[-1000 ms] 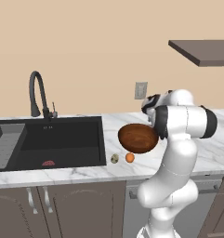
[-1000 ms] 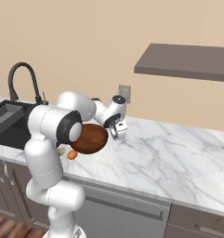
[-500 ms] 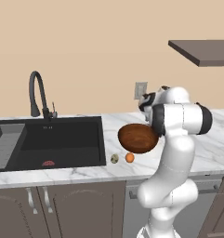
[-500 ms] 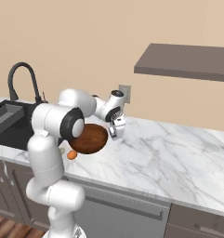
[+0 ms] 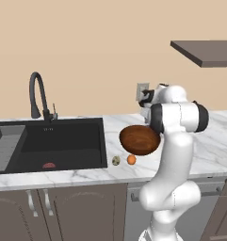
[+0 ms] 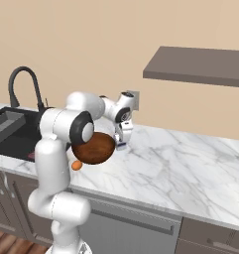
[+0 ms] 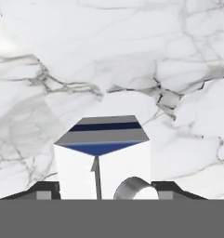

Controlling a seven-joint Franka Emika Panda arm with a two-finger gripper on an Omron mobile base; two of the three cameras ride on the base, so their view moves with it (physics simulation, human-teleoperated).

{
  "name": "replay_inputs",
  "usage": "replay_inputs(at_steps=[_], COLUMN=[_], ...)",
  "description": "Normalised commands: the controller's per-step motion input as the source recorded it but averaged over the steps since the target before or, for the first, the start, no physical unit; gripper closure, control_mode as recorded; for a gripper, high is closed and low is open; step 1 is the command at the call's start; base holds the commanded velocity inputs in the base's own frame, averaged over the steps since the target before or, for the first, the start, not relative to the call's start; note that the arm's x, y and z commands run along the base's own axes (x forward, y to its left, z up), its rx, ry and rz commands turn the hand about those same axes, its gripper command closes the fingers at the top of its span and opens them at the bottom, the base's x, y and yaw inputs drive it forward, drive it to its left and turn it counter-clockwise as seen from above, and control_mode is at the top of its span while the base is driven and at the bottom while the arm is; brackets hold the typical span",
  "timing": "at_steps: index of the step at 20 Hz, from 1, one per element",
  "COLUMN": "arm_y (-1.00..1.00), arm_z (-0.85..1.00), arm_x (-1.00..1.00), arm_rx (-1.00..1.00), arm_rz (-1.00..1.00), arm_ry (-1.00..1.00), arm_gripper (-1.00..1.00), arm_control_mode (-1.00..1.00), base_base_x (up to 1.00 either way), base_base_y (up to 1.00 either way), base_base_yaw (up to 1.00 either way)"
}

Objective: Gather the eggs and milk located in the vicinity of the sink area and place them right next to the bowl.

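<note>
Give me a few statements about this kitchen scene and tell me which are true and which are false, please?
1. The small white carton with blue markings sits between the robot's fingers. True.
2. The plain orange-brown egg lies inside the black sink basin. False: it rests on the white marble counter, near the round reddish-brown wooden bowl.
3. The pale speckled egg lies beside the orange-brown egg. True.
4. The tall black gooseneck faucet stands to the right of the wooden bowl. False: it rises behind the sink, left of the bowl.
5. The wooden bowl sits on the grey wall shelf. False: it is on the counter.
</note>
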Motion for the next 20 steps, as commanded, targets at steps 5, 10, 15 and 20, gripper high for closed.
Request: replay_inputs(at_steps=[5, 10, 15, 20], arm_y=[0.19, 0.18, 0.14, 0.17], arm_z=[-0.32, -0.39, -0.33, -0.17], arm_x=[0.0, -0.24, -0.52, -0.79], arm_rx=[0.0, 0.0, 0.0, 0.0], arm_rz=[0.0, 0.0, 0.0, 0.0], arm_ry=[0.06, 0.0, 0.0, 0.0], arm_gripper=[1.0, -1.0, -1.0, -1.0], arm_control_mode=[-1.0, -1.0, -1.0, -1.0], base_base_x=[0.0, 0.0, 0.0, 0.0], base_base_y=[0.0, 0.0, 0.0, 0.0], base_base_yaw=[0.0, 0.0, 0.0, 0.0])
